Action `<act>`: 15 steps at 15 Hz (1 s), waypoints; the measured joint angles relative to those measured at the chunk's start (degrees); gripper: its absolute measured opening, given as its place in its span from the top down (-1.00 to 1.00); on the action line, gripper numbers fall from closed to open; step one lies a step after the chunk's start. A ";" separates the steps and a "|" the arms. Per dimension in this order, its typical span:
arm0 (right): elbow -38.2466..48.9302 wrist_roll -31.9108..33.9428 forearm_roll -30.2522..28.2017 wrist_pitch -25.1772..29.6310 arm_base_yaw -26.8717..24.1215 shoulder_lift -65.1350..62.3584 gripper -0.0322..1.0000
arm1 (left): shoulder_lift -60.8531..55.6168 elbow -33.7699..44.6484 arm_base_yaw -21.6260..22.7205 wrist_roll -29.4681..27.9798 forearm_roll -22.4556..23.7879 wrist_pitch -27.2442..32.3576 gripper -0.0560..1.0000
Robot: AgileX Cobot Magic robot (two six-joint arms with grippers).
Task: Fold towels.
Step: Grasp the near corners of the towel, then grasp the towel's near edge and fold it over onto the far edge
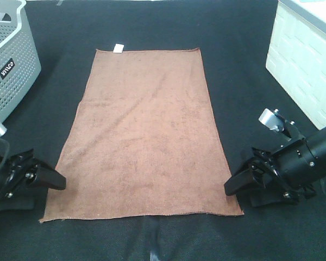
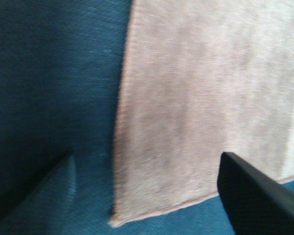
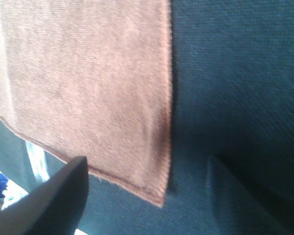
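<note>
The towel (image 1: 144, 136) lies flat on the table (image 1: 239, 54), tag at 12 o'clock. Left claw (image 1: 49, 190) at 8 and right claw (image 1: 239, 194) at 4 o'clock gape wide, empty, at its near corners. Best to pinch both hems together, equally deep.

Left gripper (image 1: 48, 185) and right gripper (image 1: 240, 187) are seen lowered at opposite sides of the high view, each pointed inward toward the other, with jaws spread wide, as shown by the well-separated dark fingers (image 2: 255, 196) in both wrist views.
</note>
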 joint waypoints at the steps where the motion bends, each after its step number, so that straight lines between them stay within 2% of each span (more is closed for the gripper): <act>1: 0.00 -1.72 1.03 0.11 0.34 0.11 -0.30 | 1.66 -1.03 0.00 2.01 -1.43 2.46 -0.47; 3: 0.00 -2.64 1.20 -0.23 1.49 0.11 -0.28 | 2.69 -1.60 0.00 2.64 -2.18 3.78 -0.46; 5: 0.00 -2.86 2.18 -2.92 5.96 0.11 -0.21 | 4.01 -2.69 -0.86 3.38 -2.69 4.98 -0.45; 7: 0.00 -0.52 2.69 -4.98 7.45 0.11 -0.06 | 5.27 -4.13 -4.01 3.67 -3.04 5.16 -0.41; 8: 0.00 0.86 2.69 -5.61 7.45 0.11 0.08 | 5.67 -4.76 -5.50 3.44 -3.04 4.47 -0.32; 12: 0.00 2.01 2.06 -7.56 7.45 0.80 0.90 | 6.65 -4.98 -6.47 0.86 -1.72 1.32 0.81; 13: 0.00 2.01 2.06 -7.56 7.45 0.92 0.94 | 6.65 -4.98 -6.47 0.86 -1.55 1.38 0.88; 15: 0.00 3.38 1.78 -7.28 7.45 0.63 0.94 | 6.53 -4.98 -6.47 0.46 -0.29 2.23 0.89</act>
